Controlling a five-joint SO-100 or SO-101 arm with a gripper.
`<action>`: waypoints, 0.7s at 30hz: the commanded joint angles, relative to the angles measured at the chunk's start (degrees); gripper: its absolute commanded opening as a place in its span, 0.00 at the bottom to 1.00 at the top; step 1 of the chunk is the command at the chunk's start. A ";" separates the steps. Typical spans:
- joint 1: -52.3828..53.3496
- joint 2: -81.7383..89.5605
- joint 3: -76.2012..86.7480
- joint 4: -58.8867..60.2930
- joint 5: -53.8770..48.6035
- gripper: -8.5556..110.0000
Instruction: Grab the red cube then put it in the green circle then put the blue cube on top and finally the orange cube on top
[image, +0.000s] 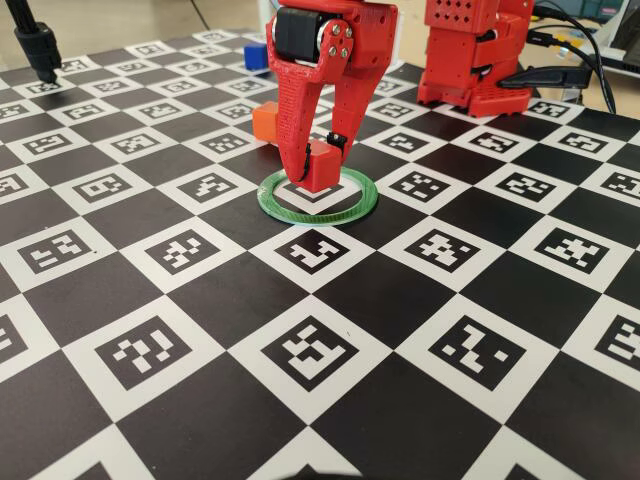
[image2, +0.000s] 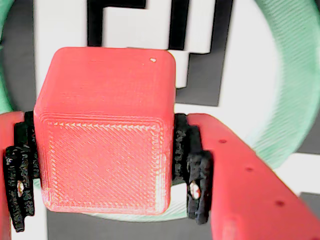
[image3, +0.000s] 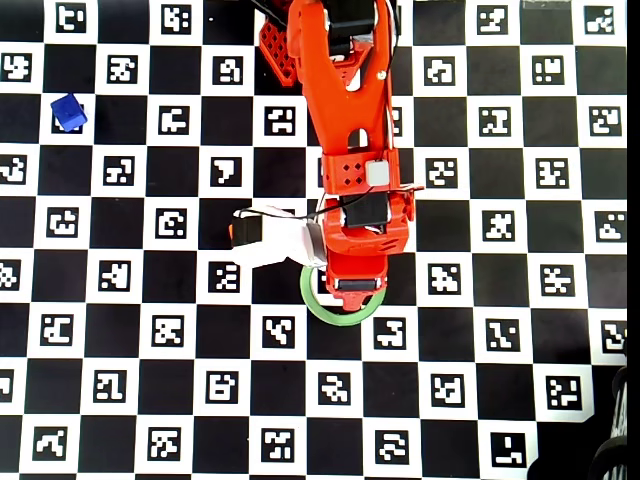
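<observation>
Red cube (image2: 105, 132) was clenched between the black pads (image2: 192, 167) of the gripper (image: 318, 165), one pad pressed flat on each side face in the wrist view, no visible slip or tilt. In the fixed view the cube hung inside the outline of the green circle (image: 352, 212), toward its rear half; whether its underside was already touching the checkered marker board (image: 330, 350) I could not tell. The overhead view hid the cube under the arm, with only the front arc of the ring (image3: 322, 310) showing. Orange cube (image: 265, 121) sat just behind and left of the ring in the fixed view, near the gripper; blue cube (image3: 68, 110) was well apart, far left in the overhead view. Judgement: placing step was nearly done. To do it well, lower until the cube rests flat on the board, nudge toward ring centre if possible, open gently, then lift straight up so neither finger drags the cube or clips the orange neighbour.
</observation>
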 joint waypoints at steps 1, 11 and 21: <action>-0.26 1.41 -0.35 -0.79 -0.44 0.11; -0.35 1.49 0.35 -1.67 -0.53 0.11; -0.97 1.32 0.53 -2.02 -0.35 0.12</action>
